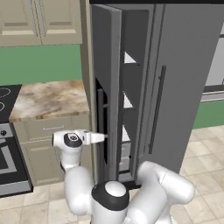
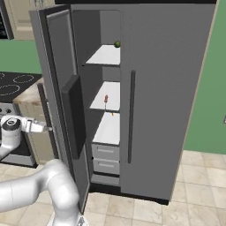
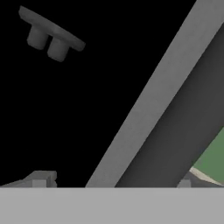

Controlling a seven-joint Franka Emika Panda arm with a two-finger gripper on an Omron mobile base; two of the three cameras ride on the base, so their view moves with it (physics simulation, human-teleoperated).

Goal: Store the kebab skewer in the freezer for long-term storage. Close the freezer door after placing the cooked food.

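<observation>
The freezer [image 2: 109,26] stands open, its white shelves and grey drawers [image 2: 106,152] showing. On the middle shelf lies the kebab skewer [image 2: 106,100], a thin stick with red-brown chunks. The freezer door [image 2: 59,48] is swung wide to the left; I see it edge-on in the left base view [image 1: 107,65]. My gripper [image 1: 103,137] is open and empty on the door's outer side, close to the dark bar handle [image 1: 101,114] and far from the skewer. In the hand view the gripper [image 3: 113,181] faces the black dispenser panel [image 3: 65,109] at close range, beside a grey strip of the door [image 3: 153,100].
A small green round fruit [image 2: 117,44] sits on the top freezer shelf. The plain grey fridge door [image 2: 167,88] to the right is shut. Left of the fridge are a marble-topped counter [image 1: 48,98], beige cabinets [image 1: 39,22] and a stove [image 2: 13,84].
</observation>
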